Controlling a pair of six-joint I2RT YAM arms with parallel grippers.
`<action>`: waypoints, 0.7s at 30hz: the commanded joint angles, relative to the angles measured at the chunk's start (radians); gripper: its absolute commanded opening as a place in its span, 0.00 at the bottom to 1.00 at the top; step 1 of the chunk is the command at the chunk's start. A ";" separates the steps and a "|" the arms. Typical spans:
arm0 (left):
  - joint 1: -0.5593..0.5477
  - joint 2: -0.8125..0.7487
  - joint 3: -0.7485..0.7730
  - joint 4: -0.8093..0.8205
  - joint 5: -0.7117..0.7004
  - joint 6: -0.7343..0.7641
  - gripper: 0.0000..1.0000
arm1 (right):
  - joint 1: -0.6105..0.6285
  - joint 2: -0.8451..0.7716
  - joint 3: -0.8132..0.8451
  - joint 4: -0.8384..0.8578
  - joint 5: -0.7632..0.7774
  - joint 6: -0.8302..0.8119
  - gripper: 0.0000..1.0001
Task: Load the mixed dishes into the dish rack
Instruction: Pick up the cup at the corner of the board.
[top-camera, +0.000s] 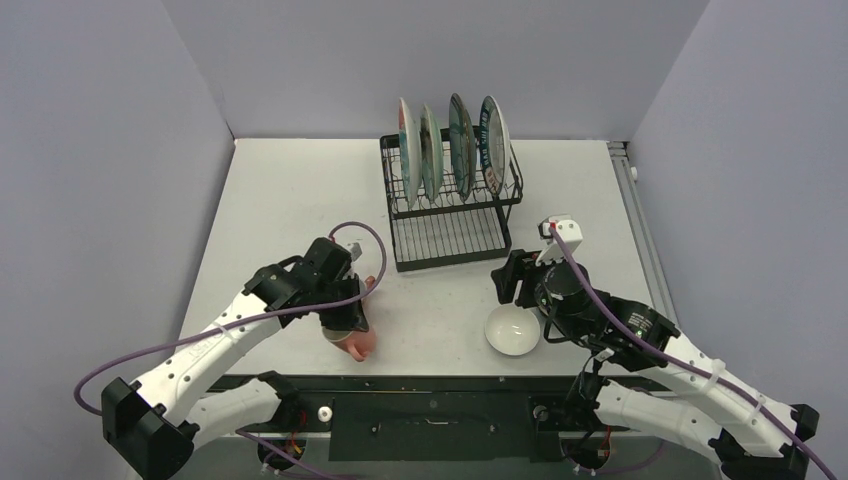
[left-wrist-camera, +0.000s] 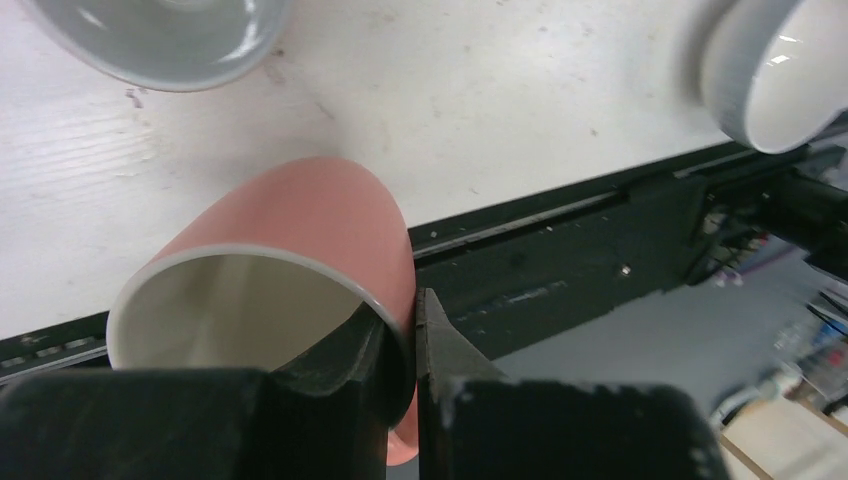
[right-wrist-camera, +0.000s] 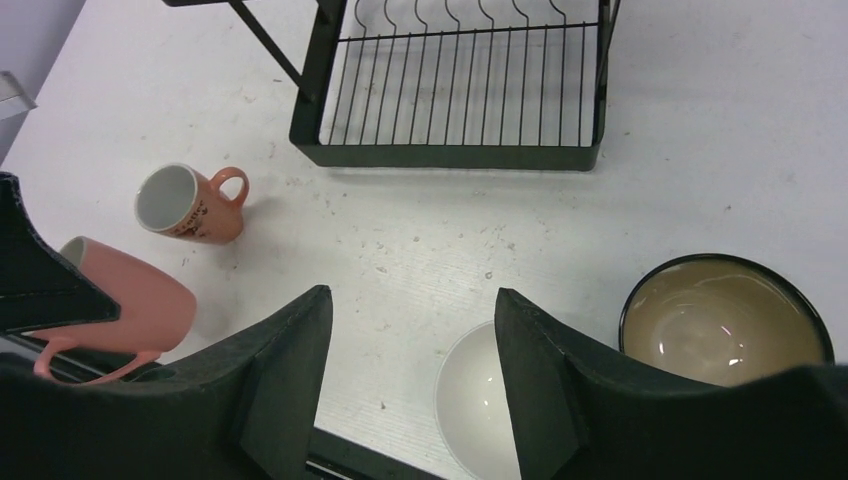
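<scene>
Dish rack (top-camera: 450, 245): black wire, far-centre of the table, with four plates (top-camera: 495, 135) upright in the upper slots. Pink mug (left-wrist-camera: 300, 220) tilted, mouth sideways, near the table's front edge, rim pinched by left gripper (left-wrist-camera: 395, 310). Second pink mug (right-wrist-camera: 190, 205), printed, just beyond it. White bowl (top-camera: 512, 330) upright; dark bowl (right-wrist-camera: 725, 320), brown inside, just beside it.

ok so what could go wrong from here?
1. The left gripper pinches the pink mug only by its wall at the rim, close to the front edge of the table; a slip could drop it off.
2. The second mug sits roughly between it and the rack; a low swing may knock it.
3. The right gripper, open over the white bowl, could clip the dark bowl beside it.
</scene>
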 joint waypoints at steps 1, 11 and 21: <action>0.003 -0.036 0.062 0.112 0.160 -0.026 0.00 | -0.011 -0.033 -0.005 0.040 -0.108 -0.006 0.57; 0.005 -0.067 0.022 0.332 0.362 -0.089 0.00 | -0.011 -0.044 -0.008 0.044 -0.242 -0.024 0.62; 0.017 -0.124 -0.027 0.582 0.512 -0.210 0.00 | -0.011 -0.086 -0.075 0.163 -0.367 0.019 0.65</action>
